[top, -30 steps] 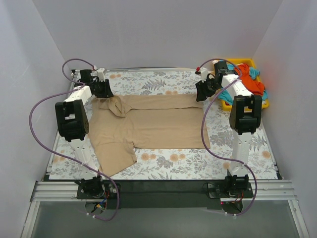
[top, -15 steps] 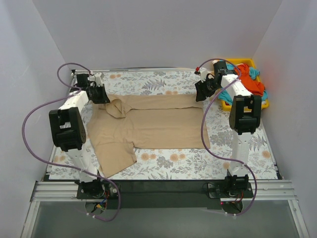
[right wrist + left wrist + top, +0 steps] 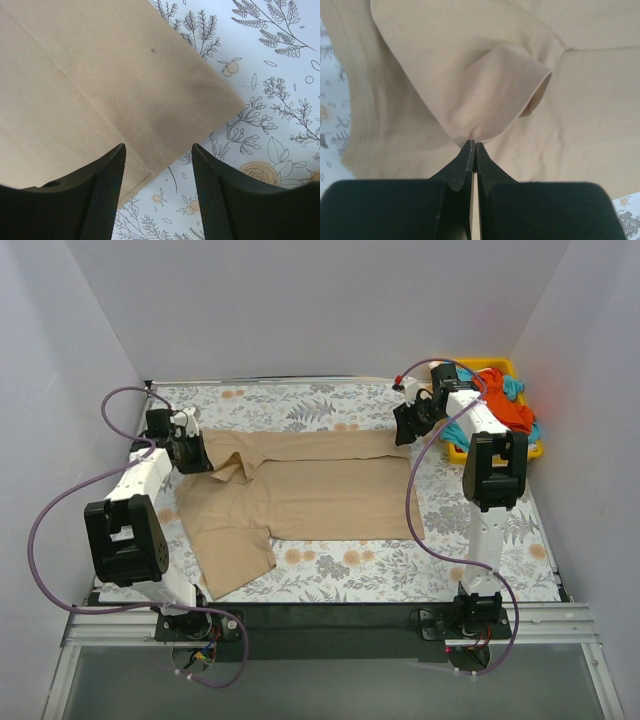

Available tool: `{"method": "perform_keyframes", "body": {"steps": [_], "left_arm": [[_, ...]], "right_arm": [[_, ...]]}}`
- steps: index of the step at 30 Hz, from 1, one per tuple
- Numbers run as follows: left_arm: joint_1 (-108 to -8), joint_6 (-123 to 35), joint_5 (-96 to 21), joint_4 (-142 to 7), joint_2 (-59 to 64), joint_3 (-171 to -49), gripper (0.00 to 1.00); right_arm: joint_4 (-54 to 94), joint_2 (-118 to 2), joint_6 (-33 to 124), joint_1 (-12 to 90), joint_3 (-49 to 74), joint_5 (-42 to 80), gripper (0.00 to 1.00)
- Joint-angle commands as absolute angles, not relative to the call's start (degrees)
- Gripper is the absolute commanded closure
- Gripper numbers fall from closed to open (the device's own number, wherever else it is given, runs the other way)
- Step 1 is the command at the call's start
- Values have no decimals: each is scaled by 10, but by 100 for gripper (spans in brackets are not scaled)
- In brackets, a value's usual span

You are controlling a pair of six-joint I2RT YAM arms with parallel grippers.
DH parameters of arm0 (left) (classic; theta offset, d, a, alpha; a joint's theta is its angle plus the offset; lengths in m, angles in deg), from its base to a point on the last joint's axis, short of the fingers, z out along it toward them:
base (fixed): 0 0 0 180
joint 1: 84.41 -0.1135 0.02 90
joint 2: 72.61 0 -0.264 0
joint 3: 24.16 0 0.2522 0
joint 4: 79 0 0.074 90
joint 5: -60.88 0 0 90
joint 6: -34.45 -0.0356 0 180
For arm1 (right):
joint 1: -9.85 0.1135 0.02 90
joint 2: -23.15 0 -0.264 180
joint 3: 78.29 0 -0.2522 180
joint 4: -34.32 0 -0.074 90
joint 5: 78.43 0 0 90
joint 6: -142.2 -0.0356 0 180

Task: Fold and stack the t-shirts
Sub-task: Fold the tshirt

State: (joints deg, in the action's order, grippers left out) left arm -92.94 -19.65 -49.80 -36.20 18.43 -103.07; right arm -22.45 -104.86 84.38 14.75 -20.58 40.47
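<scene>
The table [image 3: 330, 400] has a flower pattern. The tan shirt [image 3: 320, 490] lies flat across the middle of it, partly folded, with one side hanging toward the near edge. A yellow tray [image 3: 508, 365] sits at the far right corner. The orange shirt [image 3: 508, 408] and the blue shirt [image 3: 514, 386] are heaped in it, not folded yet.

The left gripper [image 3: 472, 147] is shut tight. It pinches a small bit of the tan shirt's sleeve [image 3: 495, 100] at the far left. The right gripper [image 3: 159, 150] is about half open and holds nothing. It hangs just over the far right corner of the tan shirt, where the hem meets the table.

A few things could go wrong. The left gripper has only a thin edge of cloth, so the sleeve may slip out if the arm pulls fast. The pinch may also have caught the layer under the sleeve; the pictures cannot show this. Then the whole shirt would drag and bunch up. The right side is not held at all. If the left arm pulls alone, the shirt could slide over the table and its neat fold would be lost. The right gripper could also come down past the hem and close on nothing
</scene>
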Motion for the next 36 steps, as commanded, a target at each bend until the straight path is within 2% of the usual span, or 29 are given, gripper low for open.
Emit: {"method": "perform_keyframes", "body": {"steps": [1, 4, 5, 8, 11, 15, 21, 29, 36], "left_arm": [[-934, -188, -452, -332, 190, -1009, 100], [-936, -200, -439, -326, 213, -1003, 87], [-936, -202, -434, -325, 217, -1005, 79], [-945, -220, -427, -326, 222, -1015, 73], [-961, -232, -436, -330, 224, -1050, 71], [-961, -260, -512, -331, 231, -1095, 66], [-953, -230, -503, -385, 286, -1139, 69], [-953, -166, -477, -426, 460, -1276, 79], [-962, -171, -423, -440, 542, -1330, 80]], "right_arm": [[-228, -1036, 852, 151, -204, 417, 47], [-229, -1033, 852, 153, -201, 415, 47], [-229, -1033, 854, 154, -199, 413, 47], [-231, -1030, 856, 156, -197, 408, 48], [-235, -1025, 861, 159, -192, 403, 51], [-237, -1029, 862, 164, -188, 393, 55], [-234, -1048, 838, 171, -217, 383, 58], [-224, -1103, 771, 185, -269, 369, 62], [-217, -1162, 733, 196, -300, 292, 63]]}}
